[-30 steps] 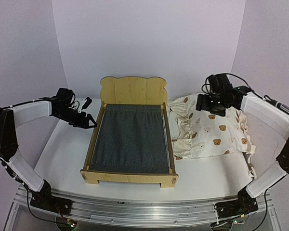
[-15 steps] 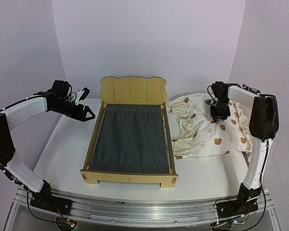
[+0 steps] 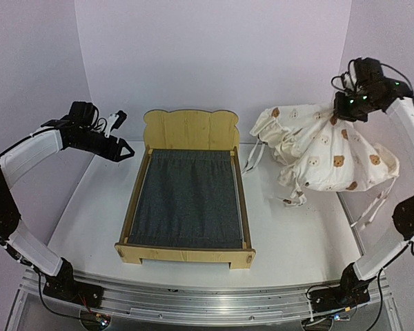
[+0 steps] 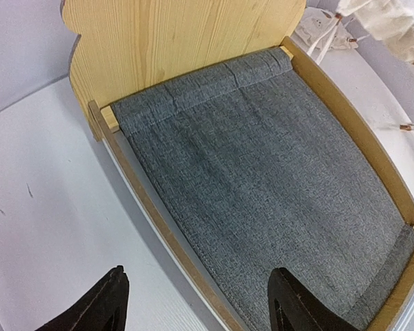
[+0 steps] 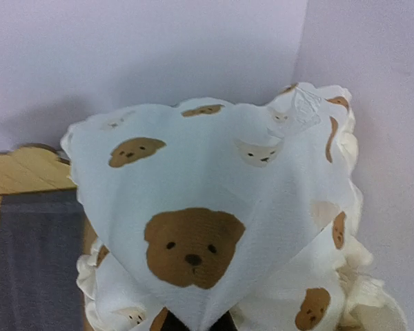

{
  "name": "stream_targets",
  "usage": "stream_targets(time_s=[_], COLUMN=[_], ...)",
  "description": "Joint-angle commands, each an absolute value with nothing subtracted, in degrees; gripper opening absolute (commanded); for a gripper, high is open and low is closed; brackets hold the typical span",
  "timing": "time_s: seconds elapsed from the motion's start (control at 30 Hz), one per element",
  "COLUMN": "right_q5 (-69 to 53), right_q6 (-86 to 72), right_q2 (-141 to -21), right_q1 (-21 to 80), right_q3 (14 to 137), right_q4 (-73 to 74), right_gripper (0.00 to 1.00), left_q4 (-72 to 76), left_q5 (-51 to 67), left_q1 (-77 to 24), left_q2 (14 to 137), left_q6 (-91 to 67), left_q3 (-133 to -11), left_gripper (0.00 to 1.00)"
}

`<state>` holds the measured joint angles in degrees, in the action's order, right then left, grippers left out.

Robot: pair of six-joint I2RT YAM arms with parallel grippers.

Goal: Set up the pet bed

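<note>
The pet bed [image 3: 186,200] is a light plywood frame with an eared headboard [image 3: 190,129] and a dark grey fabric base [image 4: 262,179], and it stands mid-table. My left gripper [image 3: 124,148] hovers open just left of the headboard end, its black fingertips [image 4: 114,296] raised clear of the bed's left rail [image 4: 159,227], out to its left. My right gripper [image 3: 346,109] is high at the back right, shut on a pinch of the cream bear-print cushion [image 3: 324,152]. The cushion [image 5: 207,207] hangs bunched below that gripper, and its tie strings [image 3: 252,158] dangle to the table.
The white table [image 3: 90,207] is closed in by lavender walls on three sides, and the right wall [image 3: 400,41] is close behind my right gripper. An aluminium rail [image 3: 207,300] carries both arm bases along the near edge. Ruffled cloth [image 5: 90,276] shows under the hanging cushion.
My right gripper closed on the cushion and lifted it up and to the right, so it now hangs bunched instead of lying flat. My left gripper drifted slightly up and back.
</note>
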<state>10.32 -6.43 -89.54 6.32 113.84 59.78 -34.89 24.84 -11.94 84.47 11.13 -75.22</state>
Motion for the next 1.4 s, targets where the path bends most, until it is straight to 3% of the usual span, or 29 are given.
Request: stream_targets(time_s=[0.0,0.13,0.33,0.6,0.93,0.97,1.0,1.1,1.17,1.27,1.37], right_q5=[-5.65,-11.07,-2.19,6.57,-0.54,-2.0,-3.79,-6.98,-5.86,-1.0,0.0], right_q6=[-16.2,-29.97,-38.72,-35.77,-42.91,-43.67,-44.01,-40.3,-34.01,-26.69,-26.47], right_q2=[-84.72,-81.96,-78.75,-89.48,-101.04,-102.1,-103.28,-106.77,-107.67,-105.82,-104.36], right_q1=[6.85,10.14,27.16,44.34,51.9,52.38,52.51,52.52,52.46,50.69,43.91], right_q3=[118.43,116.22,107.97,110.67,101.14,99.7,98.8,101.51,106.51,110.91,111.14], right_q4=[57.33,49.36,32.74,24.12,23.19,23.7,24.88,32.9,40.02,44.1,44.21], right_gripper=[0.0,0.0,0.0,0.0,0.0,0.03,0.14,0.6,0.83,0.97,0.93], left_q4=[-35.84,-35.96,-36.51,-36.79,-37.74,-37.54,-37.39,-37.46,-37.79,-38.24,-37.98], left_q5=[24.85,24.61,23.98,21.28,17.68,17.55,17.34,17.08,17.4,17.26,15.74], left_q1=[-11.56,-11.6,-11.51,-10.54,-8.9,-8.91,-8.92,-8.91,-8.89,-8.9,-8.86], left_q2=[86.93,89.05,91.19,93.07,92.35,92.31,92.4,93.4,94.24,95.05,95.36], left_q6=[13.46,13.57,13.9,14.35,16.28,16.65,16.95,17.43,17.88,18.89,19.77], left_q3=[-82.15,-86.07,-91.01,-96.72,-95.11,-93.83,-92.44,-88.48,-86.61,-85.05,-83.7], left_gripper=[0.71,0.71,0.72,0.76,0.81,0.81,0.81,0.81,0.81,0.81,0.82])
